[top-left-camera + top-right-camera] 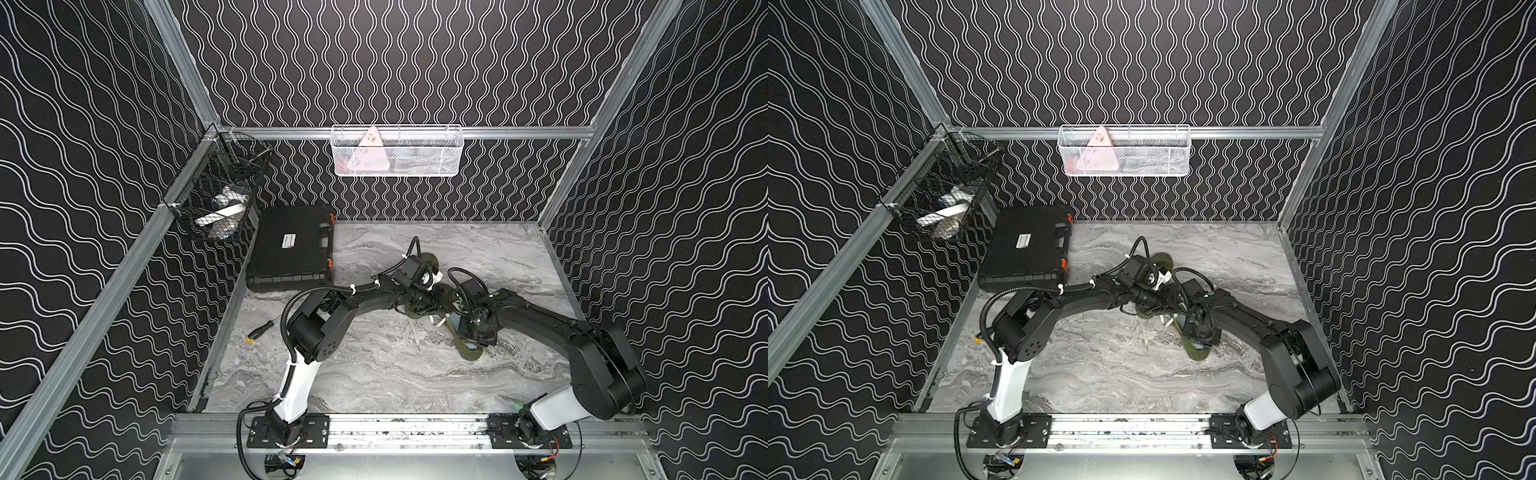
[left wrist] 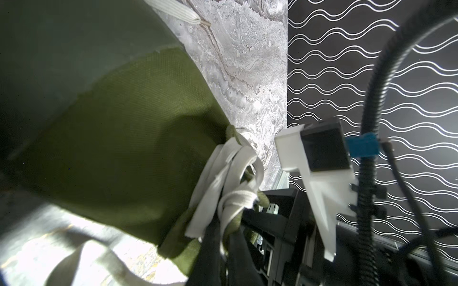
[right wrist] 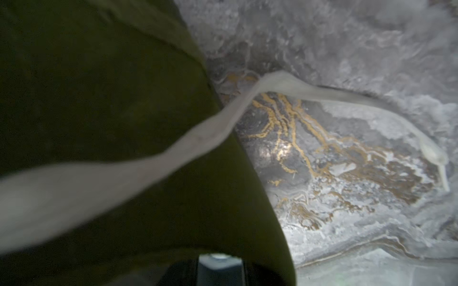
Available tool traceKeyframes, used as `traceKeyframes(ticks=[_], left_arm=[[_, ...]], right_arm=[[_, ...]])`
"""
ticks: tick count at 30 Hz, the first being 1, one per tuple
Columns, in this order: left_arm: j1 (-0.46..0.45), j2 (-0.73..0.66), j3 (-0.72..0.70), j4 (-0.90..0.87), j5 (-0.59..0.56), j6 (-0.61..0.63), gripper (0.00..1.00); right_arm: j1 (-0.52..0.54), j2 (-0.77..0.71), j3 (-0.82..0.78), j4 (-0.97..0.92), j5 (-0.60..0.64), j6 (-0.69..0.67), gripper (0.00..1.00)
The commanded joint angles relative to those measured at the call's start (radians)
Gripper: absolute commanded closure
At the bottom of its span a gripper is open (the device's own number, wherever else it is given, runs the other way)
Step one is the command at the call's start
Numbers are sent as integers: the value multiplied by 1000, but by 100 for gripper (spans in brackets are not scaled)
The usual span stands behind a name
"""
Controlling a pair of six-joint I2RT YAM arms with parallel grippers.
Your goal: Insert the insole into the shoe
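An olive canvas shoe (image 1: 471,353) with white laces (image 2: 223,173) lies mid-table in both top views, mostly under the two arms. My left gripper (image 2: 223,234) is shut on the laces and olive fabric at the shoe's throat, and it shows in a top view (image 1: 434,301). My right gripper (image 1: 471,343) reaches down at the shoe's near end. In the right wrist view the right gripper (image 3: 220,265) is open, its fingers a little apart behind the shoe's olive edge (image 3: 173,222). A grey-blue piece, apparently the insole (image 3: 219,272), shows in the gap and beside that gripper (image 1: 457,322).
A black tool case (image 1: 293,249) lies at the back left, with a screwdriver (image 1: 259,330) in front of it by the left arm. A black wire basket (image 1: 216,199) and a white mesh basket (image 1: 397,151) hang on the walls. A loose lace (image 3: 322,94) trails over the marble.
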Motion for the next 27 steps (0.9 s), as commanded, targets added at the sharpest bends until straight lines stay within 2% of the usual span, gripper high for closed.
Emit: traceKeyframes(ticks=[1, 7, 12, 15, 19, 21, 23, 26, 27], left_arm=[[0, -17, -13, 12, 6, 4, 100], [-3, -20, -30, 36, 6, -8, 100], [-4, -24, -37, 37, 7, -7, 100], [-4, -29, -39, 26, 5, 2, 100], [-6, -27, -43, 34, 4, -3, 100], [-7, -25, -46, 44, 5, -9, 100], [-9, -26, -46, 44, 2, -7, 100], [-10, -27, -47, 40, 2, -7, 100], [-11, -27, -46, 33, 2, -1, 100]], right_arm=[[22, -18, 35, -27, 83, 47, 70], [36, -94, 29, -70, 134, 119, 69], [22, 30, -39, 39, 104, 98, 71], [39, 43, 25, -40, 122, 91, 72], [111, -51, 115, -171, 176, 125, 71], [116, -67, 93, -160, 161, 145, 70], [108, -49, 9, -66, 125, 152, 68], [52, 26, -76, 62, -5, 118, 67], [52, 36, -68, 58, -7, 106, 67]])
